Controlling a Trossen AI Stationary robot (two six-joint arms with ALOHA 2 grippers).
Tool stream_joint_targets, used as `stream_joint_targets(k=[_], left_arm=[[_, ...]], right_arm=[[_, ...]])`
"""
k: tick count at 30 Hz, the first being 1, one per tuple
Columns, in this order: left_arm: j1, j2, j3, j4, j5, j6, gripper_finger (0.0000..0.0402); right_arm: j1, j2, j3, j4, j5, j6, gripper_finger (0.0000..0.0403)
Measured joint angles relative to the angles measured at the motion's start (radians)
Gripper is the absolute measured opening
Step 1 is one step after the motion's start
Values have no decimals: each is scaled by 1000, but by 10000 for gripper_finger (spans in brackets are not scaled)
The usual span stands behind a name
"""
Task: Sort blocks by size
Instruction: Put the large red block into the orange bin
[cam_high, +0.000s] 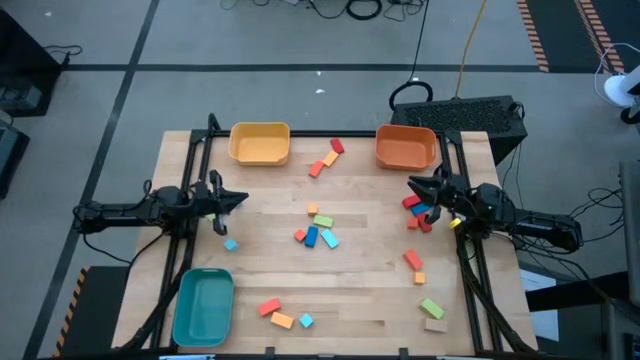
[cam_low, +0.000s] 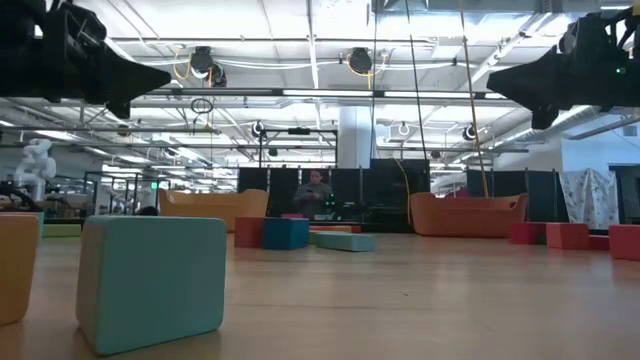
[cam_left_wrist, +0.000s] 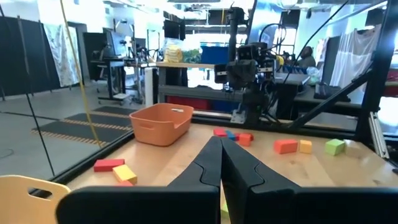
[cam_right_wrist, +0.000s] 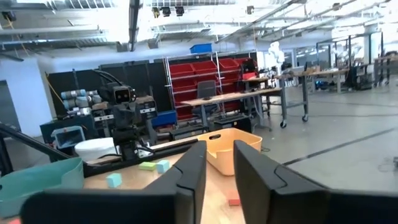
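Blocks (cam_high: 318, 236) lay scattered over desk (cam_high: 370, 290), none held. Left gripper (cam_high: 240, 199) hung near left edge, fingers pressed together. Right gripper (cam_high: 413, 183) hung near right edge above red blocks (cam_high: 412, 203), fingers slightly spread.

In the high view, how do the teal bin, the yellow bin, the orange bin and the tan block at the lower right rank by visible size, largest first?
1. teal bin, clearly largest.
2. yellow bin and orange bin: these look alike, so no ranking between them.
3. tan block, much the smallest.
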Motion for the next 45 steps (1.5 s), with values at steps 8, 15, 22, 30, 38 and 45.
stream_joint_targets(k=[8,15,22,30,38,45], left_arm=[[0,63,0,-1,-70,-29,29],[29,213,0,102,-152,-7,113],[87,369,1,254,-133,-24,191],[96,538,75,314,-114,-78,210],[100,766,223,329,-120,-9,210],[123,965,362,329,-119,57,210]], right_arm=[[0,27,0,-55,26,-15,125],[-1,80,1,-151,88,30,153],[-1,155,29,-213,147,95,163],[-2,264,198,-439,161,139,163],[-8,491,378,-577,167,166,163],[-53,750,565,-813,146,107,163]])
